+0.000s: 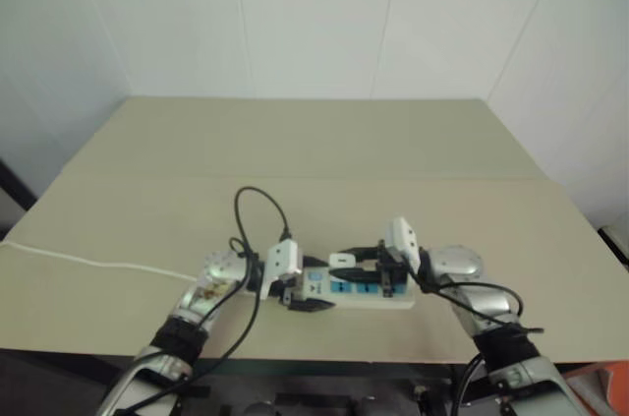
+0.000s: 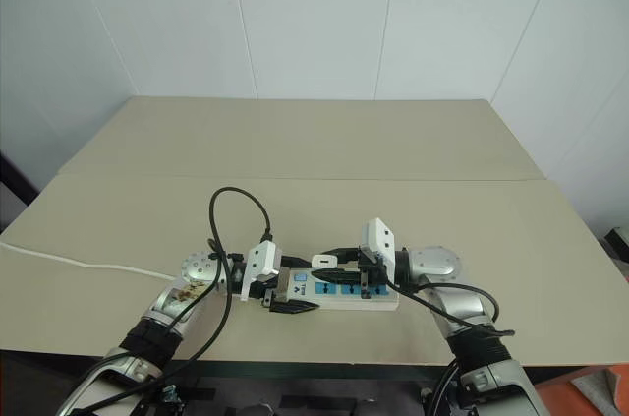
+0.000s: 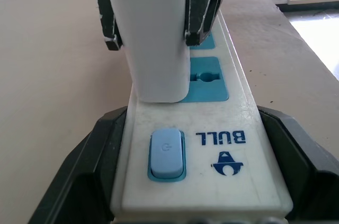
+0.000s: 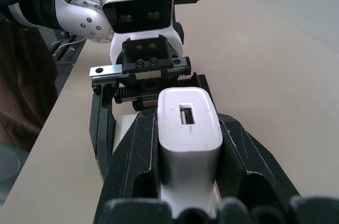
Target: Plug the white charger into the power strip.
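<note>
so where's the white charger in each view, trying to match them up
Left eye: white charger above the power strip, low centre.
Right eye, low centre.
Left wrist: upper centre, standing on the strip.
Right wrist: centre, between black fingers.
Shared landmark: the strip's blue socket panels, except in the right wrist view.

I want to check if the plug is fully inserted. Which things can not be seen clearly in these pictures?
- Prongs of the small white cube charger: hidden under its body in the left wrist view.
- First blue socket of the long white power strip: covered by the charger.
- Strip's far end: blocked by the right gripper.
- Strip body in the right wrist view: hidden behind the black fingers.
</note>
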